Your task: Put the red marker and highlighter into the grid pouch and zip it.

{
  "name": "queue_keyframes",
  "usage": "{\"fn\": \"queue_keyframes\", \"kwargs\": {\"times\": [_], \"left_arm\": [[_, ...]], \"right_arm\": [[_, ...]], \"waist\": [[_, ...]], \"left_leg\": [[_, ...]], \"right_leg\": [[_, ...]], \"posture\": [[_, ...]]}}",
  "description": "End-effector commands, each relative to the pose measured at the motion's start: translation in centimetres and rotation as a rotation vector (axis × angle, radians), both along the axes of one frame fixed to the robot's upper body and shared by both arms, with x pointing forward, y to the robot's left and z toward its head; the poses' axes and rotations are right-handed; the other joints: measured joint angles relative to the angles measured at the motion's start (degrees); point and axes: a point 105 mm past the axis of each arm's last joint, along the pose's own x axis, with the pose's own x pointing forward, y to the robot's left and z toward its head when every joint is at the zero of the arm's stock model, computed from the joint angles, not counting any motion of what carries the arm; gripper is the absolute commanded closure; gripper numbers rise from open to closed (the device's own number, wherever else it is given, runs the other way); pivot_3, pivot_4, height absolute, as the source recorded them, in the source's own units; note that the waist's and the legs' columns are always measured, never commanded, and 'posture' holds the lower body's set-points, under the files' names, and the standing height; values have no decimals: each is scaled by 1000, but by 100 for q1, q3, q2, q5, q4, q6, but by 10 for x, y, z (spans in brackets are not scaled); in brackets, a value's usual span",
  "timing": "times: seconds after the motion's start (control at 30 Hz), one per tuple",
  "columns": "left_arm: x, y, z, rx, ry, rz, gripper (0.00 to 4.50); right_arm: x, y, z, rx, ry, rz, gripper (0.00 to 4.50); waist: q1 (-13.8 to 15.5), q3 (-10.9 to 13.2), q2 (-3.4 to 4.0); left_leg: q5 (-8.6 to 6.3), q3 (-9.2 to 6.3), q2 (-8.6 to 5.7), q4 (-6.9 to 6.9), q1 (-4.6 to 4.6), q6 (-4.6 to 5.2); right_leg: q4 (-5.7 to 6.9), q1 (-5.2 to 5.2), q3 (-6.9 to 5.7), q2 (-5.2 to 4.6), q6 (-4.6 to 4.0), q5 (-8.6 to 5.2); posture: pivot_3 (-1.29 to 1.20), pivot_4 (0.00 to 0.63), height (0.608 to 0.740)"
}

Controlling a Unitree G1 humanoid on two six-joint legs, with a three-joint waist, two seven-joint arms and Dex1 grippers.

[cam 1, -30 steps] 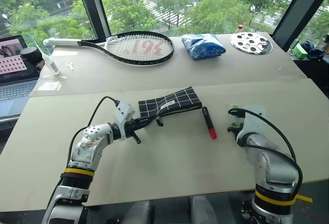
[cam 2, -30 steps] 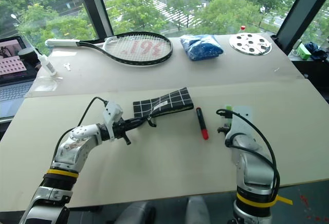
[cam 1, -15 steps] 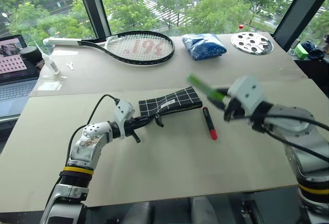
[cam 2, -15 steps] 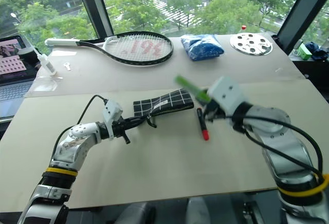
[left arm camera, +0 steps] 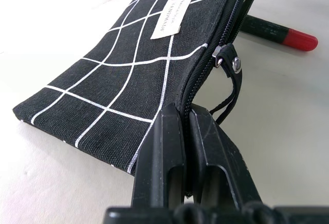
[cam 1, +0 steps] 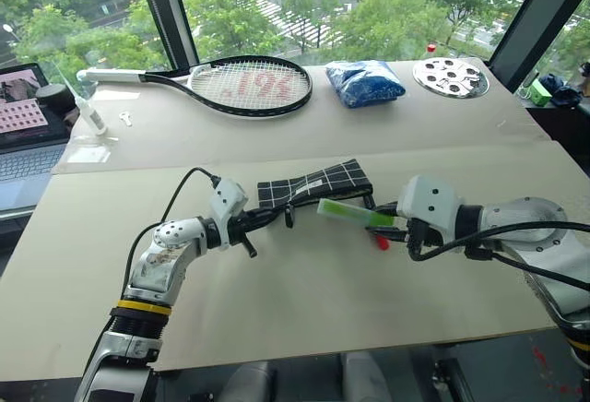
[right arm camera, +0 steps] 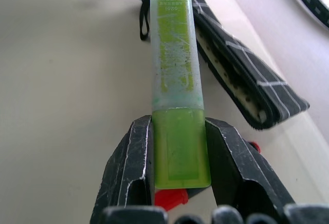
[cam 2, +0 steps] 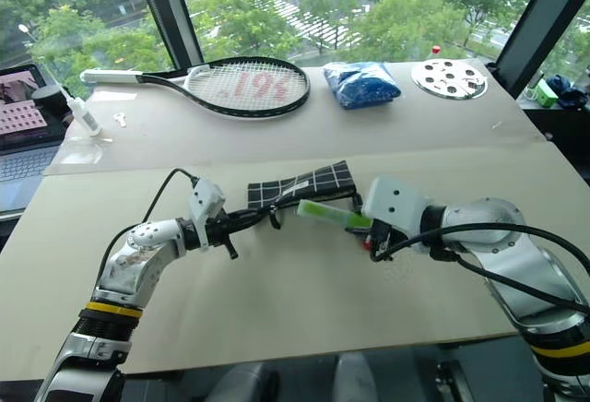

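Observation:
The grid pouch point(cam 1: 318, 182) lies black with white lines in the middle of the table, its zipper open with pale lining showing point(right arm camera: 241, 88). My left gripper point(cam 1: 269, 217) is shut on the pouch's near end, pinching the fabric edge beside the zipper point(left arm camera: 185, 126). Level above the table hangs the light-green highlighter point(cam 1: 350, 212), its clear end toward the pouch's long side, with my right gripper point(cam 1: 392, 224) shut on its rear half point(right arm camera: 177, 131). The red marker point(left arm camera: 277, 33) lies beside the pouch, mostly hidden under my right gripper in the eye views.
At the back of the table lie a tennis racket point(cam 1: 244, 84), a blue plastic bag point(cam 1: 366, 82) and a round metal disc point(cam 1: 450, 76). A laptop point(cam 1: 23, 116) and a small white bottle point(cam 1: 89, 112) stand at the far left.
My right gripper rose from the table at the right, swung left with the highlighter, then came down to hold it level beside the pouch. The left gripper kept its hold on the pouch.

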Motion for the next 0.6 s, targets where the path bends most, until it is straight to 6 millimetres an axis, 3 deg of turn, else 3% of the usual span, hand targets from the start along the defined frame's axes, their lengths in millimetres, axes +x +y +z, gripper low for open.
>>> {"fn": "queue_keyframes", "kwargs": {"times": [0.03, 0.37, 0.6], "left_arm": [[-2, -4, 10, -1, -39, -21, 4500], [-4, -6, 9, 2, -40, -30, 4500], [-4, -6, 9, 0, -39, -28, 4500]], "right_arm": [[9, -7, 6, -52, -57, -19, 3459], [24, -27, 7, -78, -71, -84, 3459], [11, -22, 8, -9, -1, -36, 3459]], "waist": [[-2, 0, 0], [-5, 0, 0], [-4, 0, 0]], "left_leg": [[0, 0, 0, 0, 0, 0], [0, 1, 1, -1, 0, -1], [0, 1, 1, -1, 0, -1]], "right_leg": [[0, 0, 0, 0, 0, 0], [0, -1, 0, 0, 0, 1], [-1, -1, 0, 0, 0, 0]], "posture": [[0, 150, 740], [0, 150, 740], [0, 150, 740]]}}
